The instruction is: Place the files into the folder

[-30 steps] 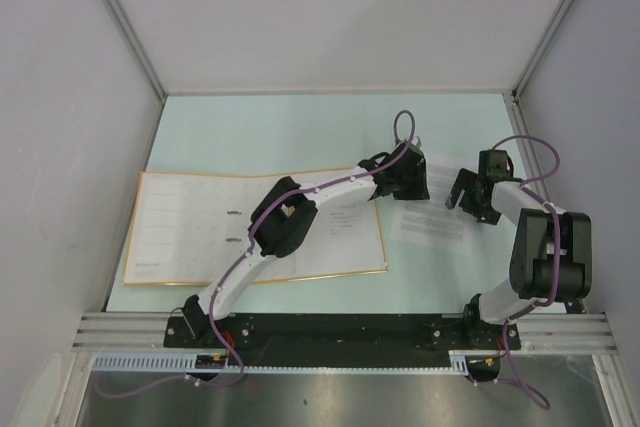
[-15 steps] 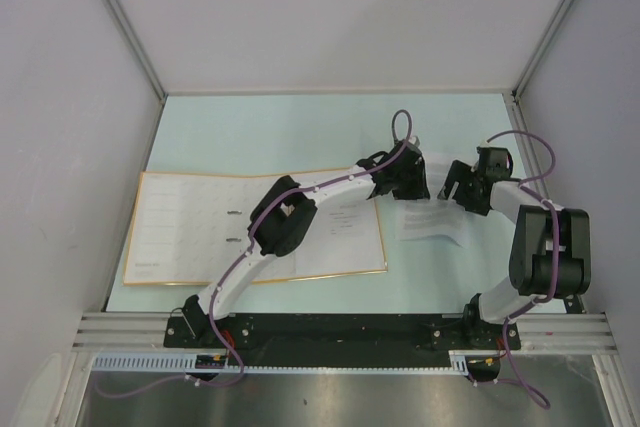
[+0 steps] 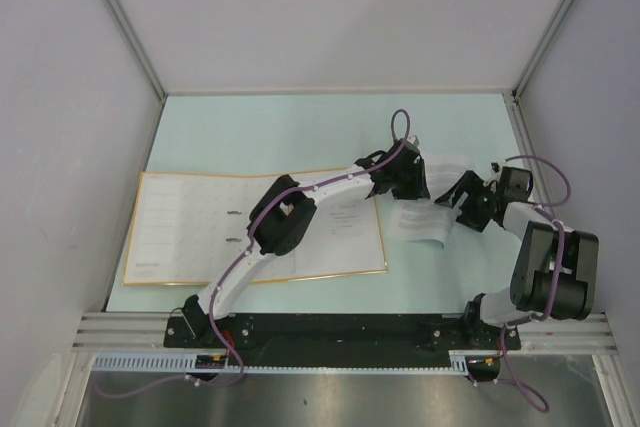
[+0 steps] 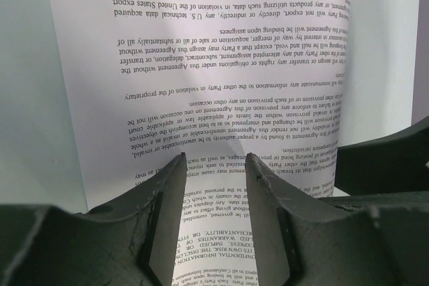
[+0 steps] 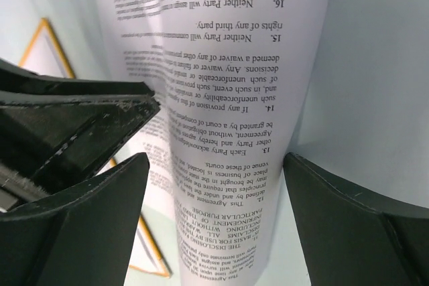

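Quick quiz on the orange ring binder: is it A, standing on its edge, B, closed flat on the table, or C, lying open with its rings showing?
C: the ring binder lies open flat on the table, whitish inside facing up, with its metal ring clip exposed at the spine.
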You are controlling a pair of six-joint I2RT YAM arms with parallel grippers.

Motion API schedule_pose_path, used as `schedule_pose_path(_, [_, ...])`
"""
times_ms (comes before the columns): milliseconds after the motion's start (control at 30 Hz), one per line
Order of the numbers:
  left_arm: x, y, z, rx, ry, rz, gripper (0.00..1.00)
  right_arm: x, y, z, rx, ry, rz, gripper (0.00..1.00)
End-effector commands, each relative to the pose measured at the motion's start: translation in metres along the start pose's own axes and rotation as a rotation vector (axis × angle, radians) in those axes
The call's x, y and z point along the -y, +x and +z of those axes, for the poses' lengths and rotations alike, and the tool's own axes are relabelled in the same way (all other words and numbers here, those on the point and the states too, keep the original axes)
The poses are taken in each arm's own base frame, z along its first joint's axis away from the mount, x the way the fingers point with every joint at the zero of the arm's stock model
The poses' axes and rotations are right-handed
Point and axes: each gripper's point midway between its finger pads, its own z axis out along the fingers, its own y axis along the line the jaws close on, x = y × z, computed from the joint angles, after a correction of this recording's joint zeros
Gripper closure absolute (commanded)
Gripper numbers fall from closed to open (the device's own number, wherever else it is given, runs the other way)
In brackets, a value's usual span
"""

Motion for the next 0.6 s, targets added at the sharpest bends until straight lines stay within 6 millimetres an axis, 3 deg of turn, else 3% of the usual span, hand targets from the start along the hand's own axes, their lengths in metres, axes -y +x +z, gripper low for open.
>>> schedule_pose_path(0, [-0.031,0.030,0.012,-0.085,-0.070,-0.023,0.53,-0.029,-0.007,-0.008,0.031,-0.169,0.000,0.13])
schedule_pose_path(200, [-0.029,0.028,0.009,-0.084,-0.067,-0.019,0.53,-0.042,-0.016,-0.009,0.074,-0.249,-0.022,0.12])
schedule_pose_path(433, [-0.030,0.027,0.008,-0.085,-0.065,-0.016,0.53,-0.058,-0.041,-0.017,0.171,-0.310,-0.043,0.12])
schedule_pose_path(567, [-0.031,0.026,0.008,-0.088,-0.064,-0.017,0.52,-0.067,-0.038,-0.015,0.155,-0.350,-0.049,0.12])
